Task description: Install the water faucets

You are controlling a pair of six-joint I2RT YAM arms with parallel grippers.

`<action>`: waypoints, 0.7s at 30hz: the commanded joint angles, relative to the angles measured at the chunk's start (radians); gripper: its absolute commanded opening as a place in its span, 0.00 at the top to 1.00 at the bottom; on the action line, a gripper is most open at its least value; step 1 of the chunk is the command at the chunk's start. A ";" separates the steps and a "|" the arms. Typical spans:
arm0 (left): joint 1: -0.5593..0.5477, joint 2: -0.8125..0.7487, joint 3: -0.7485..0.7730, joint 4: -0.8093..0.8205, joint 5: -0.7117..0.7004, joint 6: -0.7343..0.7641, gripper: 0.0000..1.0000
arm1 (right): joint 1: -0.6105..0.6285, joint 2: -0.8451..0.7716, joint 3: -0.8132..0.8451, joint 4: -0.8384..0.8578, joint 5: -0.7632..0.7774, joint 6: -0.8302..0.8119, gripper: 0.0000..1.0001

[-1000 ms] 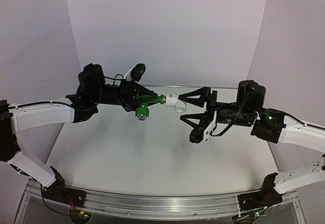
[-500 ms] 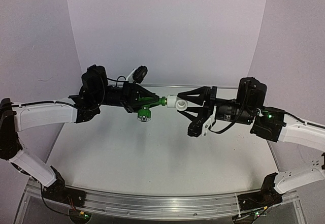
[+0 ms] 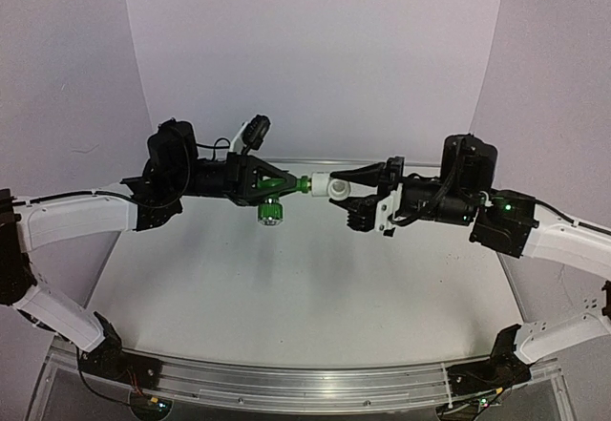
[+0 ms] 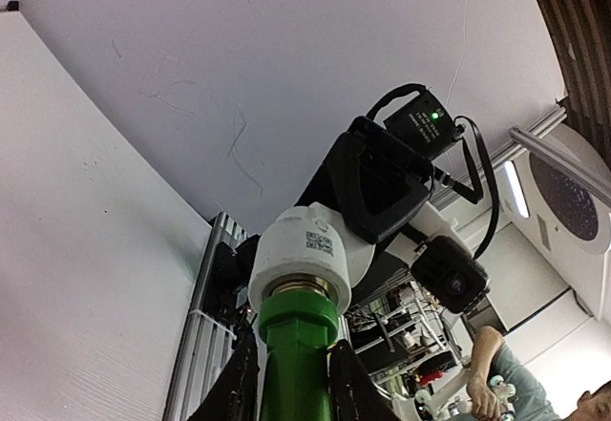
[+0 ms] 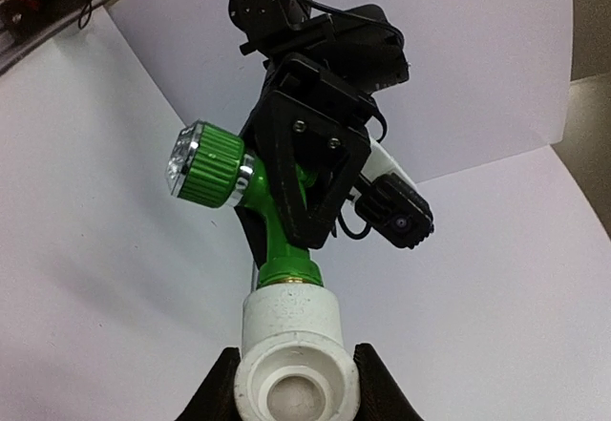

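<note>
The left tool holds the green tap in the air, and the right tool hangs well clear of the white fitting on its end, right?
No: the right tool grips the white fitting, fingers against both its sides, as the right wrist view shows. The left tool does hold the green tap aloft.

No legible writing anywhere.
The only marking was a small square printed code (image 4: pixel 320 242) on the side of the white fitting (image 4: pixel 304 266), just beyond the fingertips of the left gripper (image 4: pixel 294 383); its pattern was too fine to read.
</note>
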 commanded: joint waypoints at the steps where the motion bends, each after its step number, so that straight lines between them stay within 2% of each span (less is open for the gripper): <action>1: -0.039 -0.053 0.046 -0.102 -0.007 0.184 1.00 | 0.006 0.011 0.132 0.015 0.002 0.288 0.74; 9: -0.141 -0.089 0.103 -0.417 -0.208 0.581 1.00 | 0.006 0.031 0.252 -0.090 -0.062 0.779 0.89; 15: -0.201 -0.137 0.075 -0.437 -0.332 0.823 1.00 | 0.005 0.056 0.305 -0.192 -0.111 1.123 0.91; 21: -0.228 -0.212 0.054 -0.515 -0.397 1.023 1.00 | -0.003 0.083 0.347 -0.243 -0.210 1.357 0.96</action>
